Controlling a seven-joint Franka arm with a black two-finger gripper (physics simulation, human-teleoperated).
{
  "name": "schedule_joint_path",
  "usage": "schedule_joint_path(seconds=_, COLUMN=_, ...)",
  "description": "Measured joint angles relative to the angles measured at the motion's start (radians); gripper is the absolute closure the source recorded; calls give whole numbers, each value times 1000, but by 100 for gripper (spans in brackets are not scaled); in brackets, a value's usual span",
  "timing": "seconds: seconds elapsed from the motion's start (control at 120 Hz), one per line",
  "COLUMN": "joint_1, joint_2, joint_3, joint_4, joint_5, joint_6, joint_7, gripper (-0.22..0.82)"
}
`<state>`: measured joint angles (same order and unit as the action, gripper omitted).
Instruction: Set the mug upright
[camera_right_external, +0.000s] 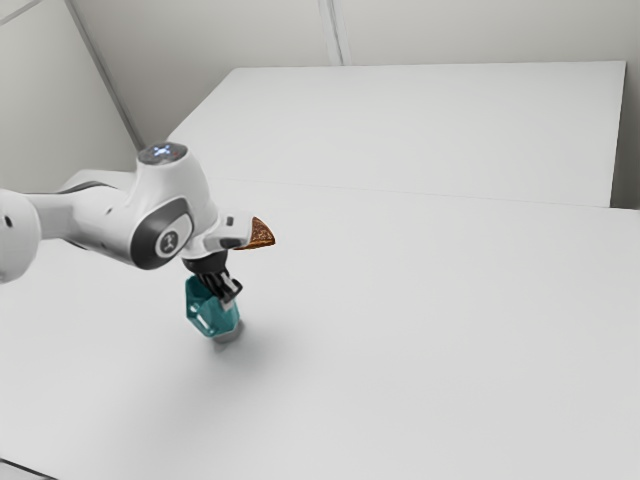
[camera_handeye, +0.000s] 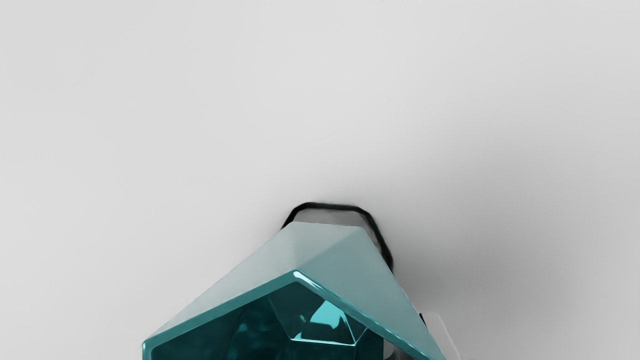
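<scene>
The mug (camera_right_external: 212, 308), teal and faceted, is toward the exterior view's left, under the arm's hand, above or on the white surface (camera_right_external: 430, 370). It leans: its long axis runs from the mouth, high and toward the exterior view's left, down to the base, low and toward the exterior view's right. In the wrist view the mouth opens toward the camera, with an angular rim and a dark, glossy inside, and the walls narrow toward the base.

The claw (camera_right_external: 230, 290) is right at the mug, over its upper part. It is clamped on the wall. Part of the mug is hidden behind it, and the wrist view cuts off the near part of the rim. A grey patch lies by the base; whether the base touches the surface is hard to make out.

Farther back, just beyond the hand, is a brown wedge (camera_right_external: 262, 234) with a mottled face, partly covered by the arm (camera_right_external: 165, 215).

The surface is plain and matte, with a soft shadow around the mug. Past a thin seam, a pale slab (camera_right_external: 420, 130) reaches back to light walls (camera_right_external: 480, 30) with a vertical joint.
</scene>
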<state>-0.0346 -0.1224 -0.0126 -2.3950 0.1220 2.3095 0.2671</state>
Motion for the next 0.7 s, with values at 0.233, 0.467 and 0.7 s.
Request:
schedule_joint_path(seconds=0.233, joint_1=-4, joint_2=30, joint_3=0, joint_4=2, joint_5=0, joint_6=25, joint_7=-29, gripper=77)
schedule_joint_path(seconds=0.467, joint_1=-8, joint_2=47, joint_3=0, joint_4=2, joint_5=0, joint_6=41, joint_7=-48, gripper=77)
schedule_joint_path(seconds=0.7, joint_1=-10, joint_2=64, joint_3=0, joint_4=3, joint_5=1, joint_6=48, joint_7=-62, gripper=77)
